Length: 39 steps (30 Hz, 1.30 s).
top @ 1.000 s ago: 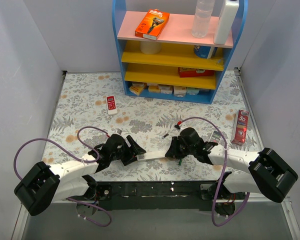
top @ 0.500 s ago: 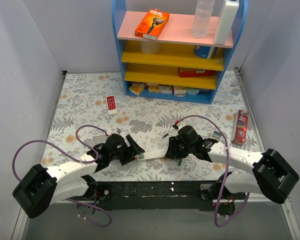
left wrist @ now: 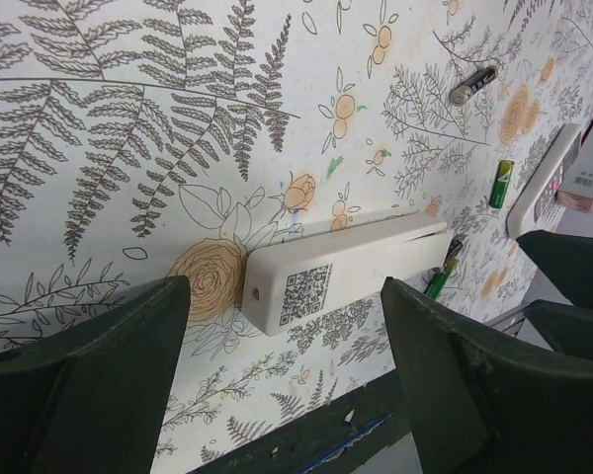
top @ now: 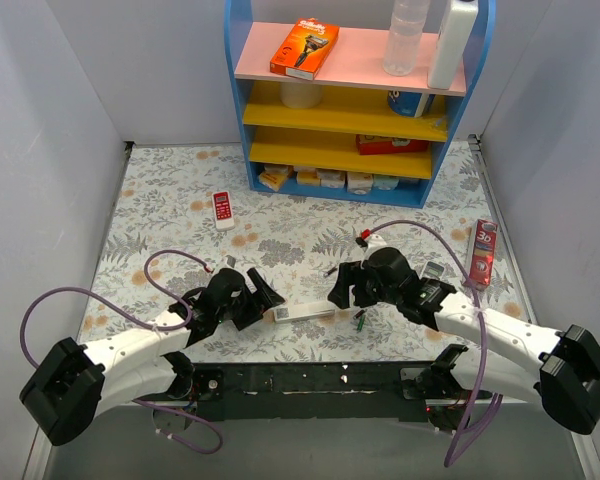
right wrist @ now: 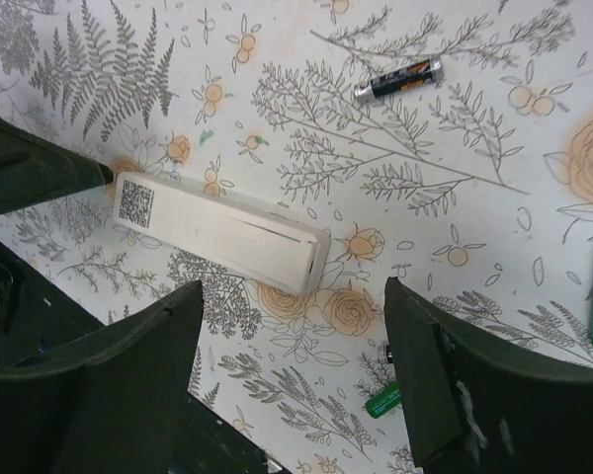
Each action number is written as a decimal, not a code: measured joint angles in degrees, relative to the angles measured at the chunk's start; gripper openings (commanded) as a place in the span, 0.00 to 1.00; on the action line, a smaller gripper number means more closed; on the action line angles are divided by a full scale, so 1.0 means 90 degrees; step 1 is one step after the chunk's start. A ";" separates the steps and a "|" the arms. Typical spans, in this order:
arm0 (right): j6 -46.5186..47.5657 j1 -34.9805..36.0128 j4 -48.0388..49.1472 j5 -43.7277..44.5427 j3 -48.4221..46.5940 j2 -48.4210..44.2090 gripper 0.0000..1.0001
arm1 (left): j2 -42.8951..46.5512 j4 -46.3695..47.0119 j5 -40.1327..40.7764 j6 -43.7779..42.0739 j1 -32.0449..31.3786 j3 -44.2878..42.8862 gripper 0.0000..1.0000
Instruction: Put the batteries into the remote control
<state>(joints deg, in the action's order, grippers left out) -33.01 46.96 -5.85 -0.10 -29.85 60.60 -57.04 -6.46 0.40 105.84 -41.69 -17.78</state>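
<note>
Both the left hand (top: 262, 302) and right hand (top: 338, 290) are held spread apart, the remote control (top: 302, 312) laid between them.

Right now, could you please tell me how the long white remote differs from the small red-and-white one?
The white remote is longer and plain, its QR label up; the red-and-white remote is shorter, partly red. The white remote lies between the left pincer and right pincer; the red-and-white remote lies away, toward the shelf. Both lie flat, ungripped.
</note>
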 measured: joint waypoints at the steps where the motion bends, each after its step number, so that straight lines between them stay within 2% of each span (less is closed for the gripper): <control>1: 0.0000 0.0000 0.0002 0.0083 0.0000 -0.0090 0.83 | 0.0034 -0.0041 0.0029 0.0000 0.0000 0.0000 0.80; 3: 0.0073 0.0000 0.0034 0.0185 0.0005 -0.0245 0.84 | 0.0104 -0.0126 0.0085 -0.0002 0.0000 0.0000 0.83; 5: 0.0228 0.0000 0.0075 0.0216 0.0007 -0.0369 0.91 | 0.0155 -0.0187 0.0124 -0.0005 0.0000 0.0000 0.84; 8: 0.0420 0.0000 0.0153 0.0214 0.0049 -0.0537 0.90 | 0.0214 -0.0245 0.0153 -0.0022 0.0000 -0.0002 0.87; 13: 0.0549 0.0000 0.0199 0.0233 0.0214 -0.0811 0.90 | 0.0291 -0.0282 0.0221 -0.0034 0.0000 -0.0005 0.98; 28: 0.0945 0.0000 -0.0027 0.0231 0.0187 -0.0682 0.89 | 0.0690 -0.0797 0.0459 -0.0136 0.0000 -0.0202 0.98; 36: 0.1231 0.0000 -0.0702 0.1049 -0.0209 -0.1154 0.89 | 0.1649 -0.1678 0.1401 -0.0539 0.0000 -0.1098 0.98; 39: 0.1433 -0.0002 -0.0772 0.1192 -0.0284 -0.1353 0.85 | 0.2047 -0.1911 0.1838 -0.0855 0.0000 -0.1421 0.98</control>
<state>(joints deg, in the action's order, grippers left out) -20.12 46.94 -12.80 10.63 -32.40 48.42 -38.61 -23.66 16.95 98.15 -41.69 -30.57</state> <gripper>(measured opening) 0.888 0.981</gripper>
